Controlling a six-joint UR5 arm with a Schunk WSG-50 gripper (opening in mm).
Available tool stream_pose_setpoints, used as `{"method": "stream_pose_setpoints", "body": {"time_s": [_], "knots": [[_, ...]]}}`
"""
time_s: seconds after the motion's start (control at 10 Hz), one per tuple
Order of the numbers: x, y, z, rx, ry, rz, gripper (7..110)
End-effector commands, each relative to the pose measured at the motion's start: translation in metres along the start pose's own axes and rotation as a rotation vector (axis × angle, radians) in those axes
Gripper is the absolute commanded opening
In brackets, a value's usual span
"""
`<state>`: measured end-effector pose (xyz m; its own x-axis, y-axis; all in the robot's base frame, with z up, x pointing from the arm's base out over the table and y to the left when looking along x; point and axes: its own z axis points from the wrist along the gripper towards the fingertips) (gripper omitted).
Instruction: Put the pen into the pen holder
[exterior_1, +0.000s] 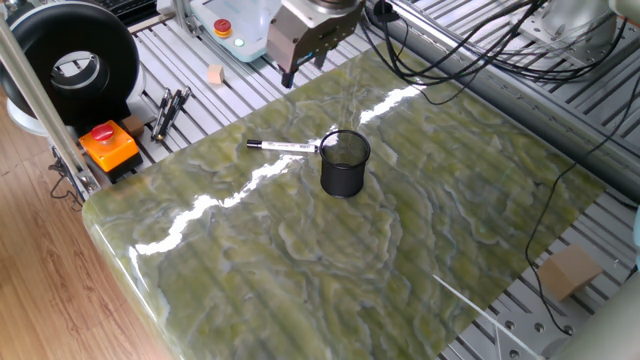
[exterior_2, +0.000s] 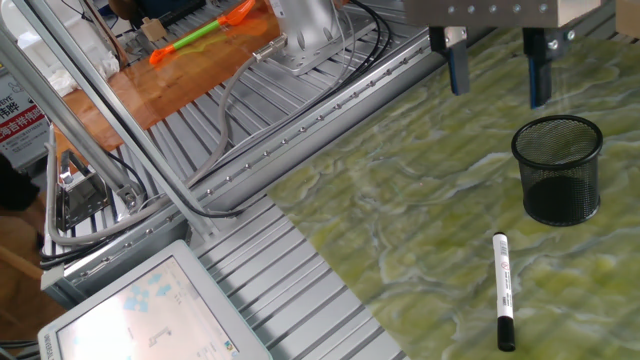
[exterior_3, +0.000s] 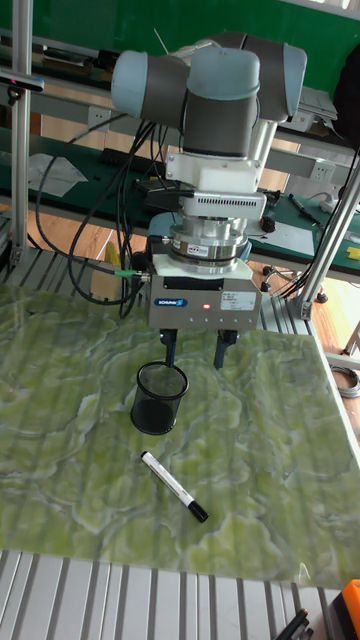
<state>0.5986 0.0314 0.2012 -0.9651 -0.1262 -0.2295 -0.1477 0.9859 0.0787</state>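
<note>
The claw (exterior_2: 497, 82) is hanging open in the air, and it is holding nothing. Its two fingers (exterior_3: 166, 351) are pointing straight down at the green surface (exterior_1: 400, 230), which is a good way to come down on something lying flat. The pen (exterior_3: 173, 486) is lying flat on the surface, just beside the pen holder (exterior_3: 161, 396), with one end close to the cup's rim. The pen holder is standing upright with its mouth facing up, ready to take the pen. The claw is near the cup but not over the pen. The pen is not picked up yet, so the job is only starting.
</note>
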Motion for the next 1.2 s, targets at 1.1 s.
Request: {"method": "stream_pose_setpoints", "body": {"time_s": [1.1], "knots": [[0.061, 0.002, -0.013, -0.017, 0.261, -0.199, 7]]}}
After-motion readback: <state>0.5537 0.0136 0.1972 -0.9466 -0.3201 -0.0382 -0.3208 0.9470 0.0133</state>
